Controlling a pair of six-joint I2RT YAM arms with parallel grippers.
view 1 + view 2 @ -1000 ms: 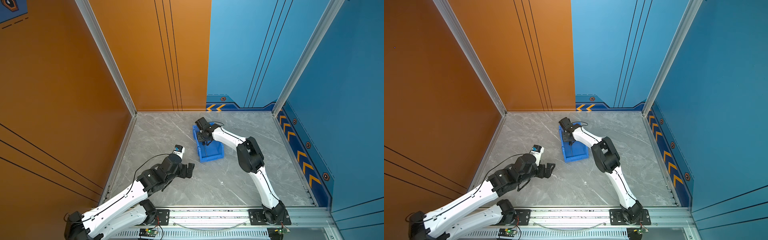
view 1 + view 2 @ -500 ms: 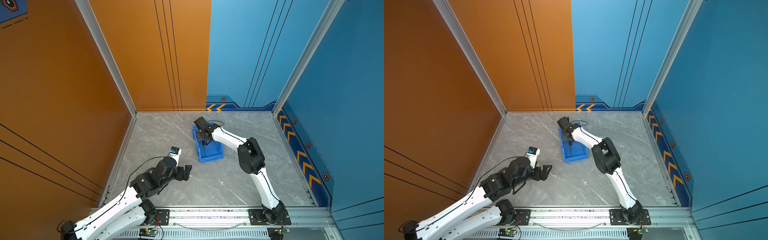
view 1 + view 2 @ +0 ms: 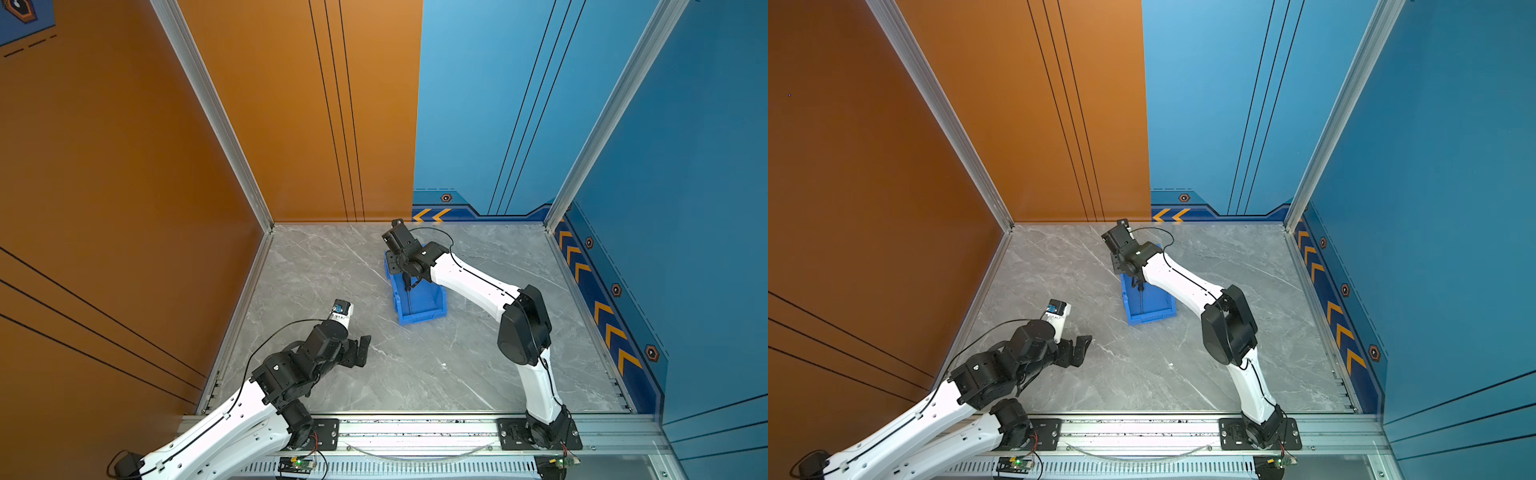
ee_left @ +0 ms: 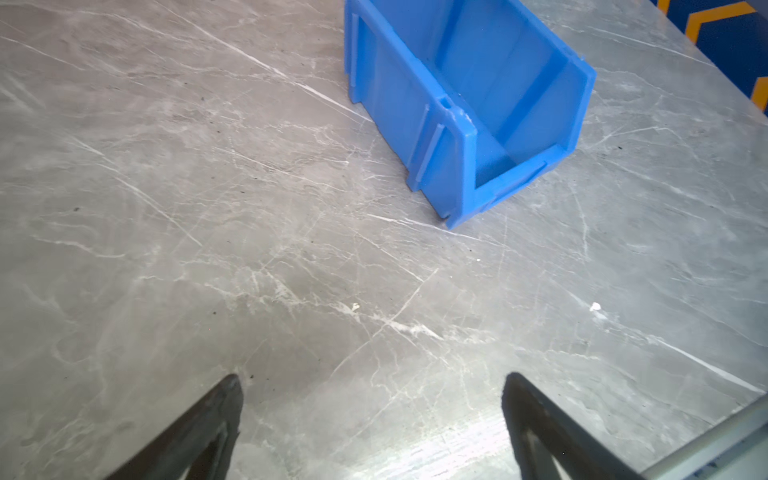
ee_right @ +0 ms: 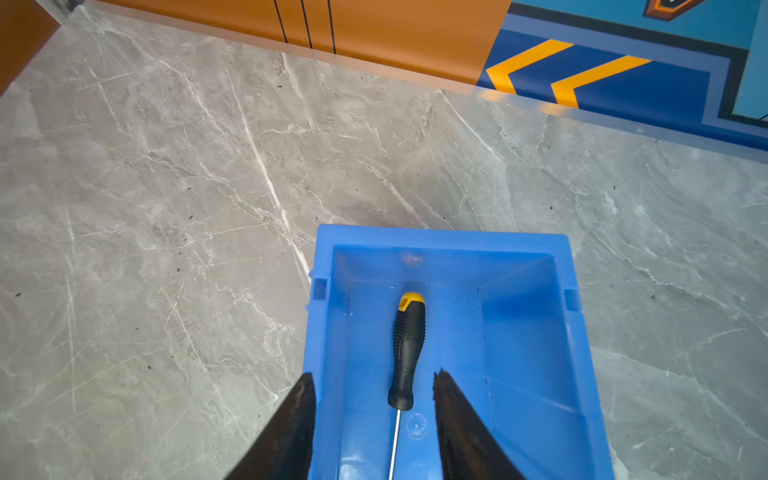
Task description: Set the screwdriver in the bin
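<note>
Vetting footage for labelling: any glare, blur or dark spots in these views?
Right wrist view: screwdriver sharp, glare spot inside the bin. Left wrist view: bright sheen on the table, fingertips dark and soft. Both top views: evenly lit, screwdriver a thin line.

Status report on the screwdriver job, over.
Right gripper open over the bin, fingers off the screwdriver, which lies inside. Left gripper open above the table, apart from the bin. Nothing in the way.
</note>
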